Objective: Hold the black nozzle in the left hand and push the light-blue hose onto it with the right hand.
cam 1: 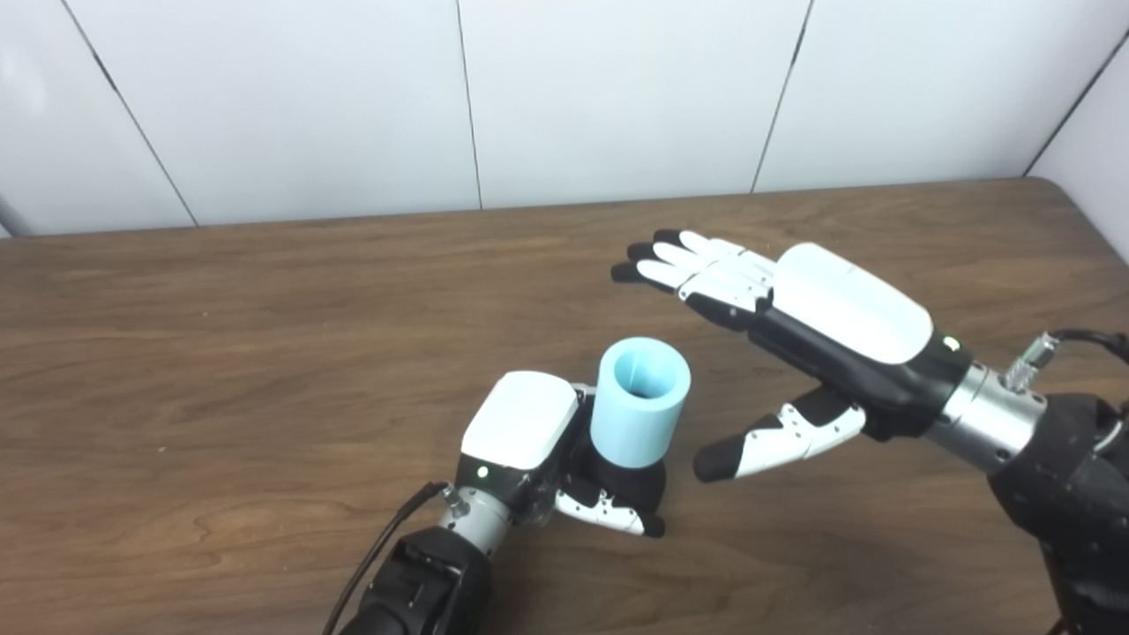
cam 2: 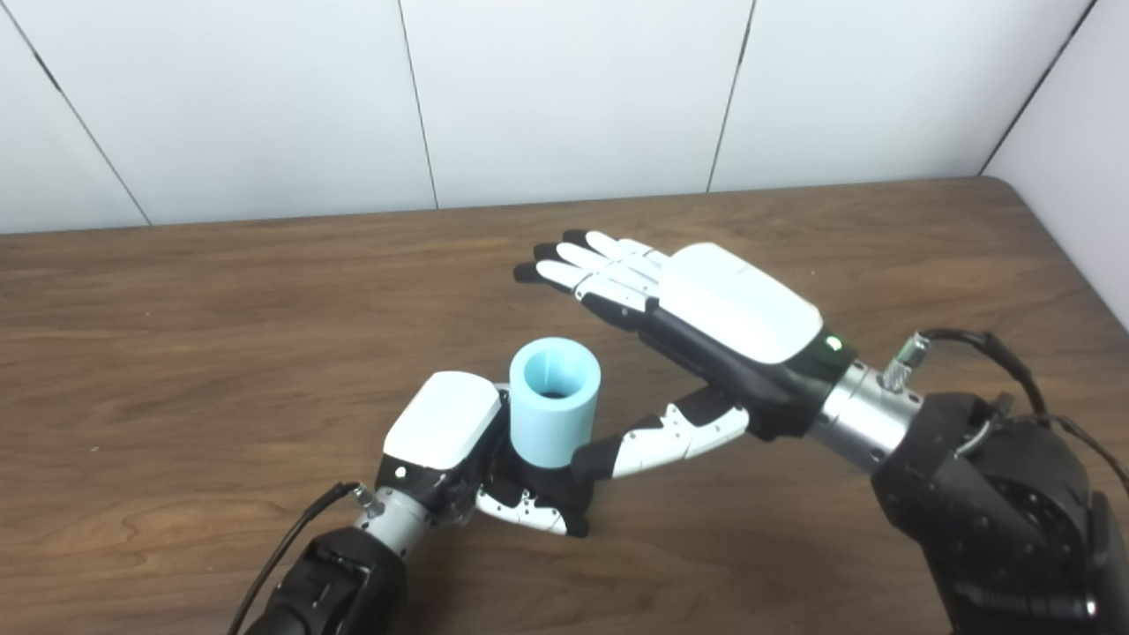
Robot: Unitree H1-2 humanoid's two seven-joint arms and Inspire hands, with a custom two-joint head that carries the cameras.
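Left hand grips the black nozzle, the light-blue hose upright on top (still to be pushed on); right hand hovers empty, fingers spread; pushing the hose down likely follows.

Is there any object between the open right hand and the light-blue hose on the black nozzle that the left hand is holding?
Nothing visible. The right hand is open beside the light-blue hose, with only bare table between them. The left hand grips below the hose, where the black nozzle shows, and leaves its right side free.
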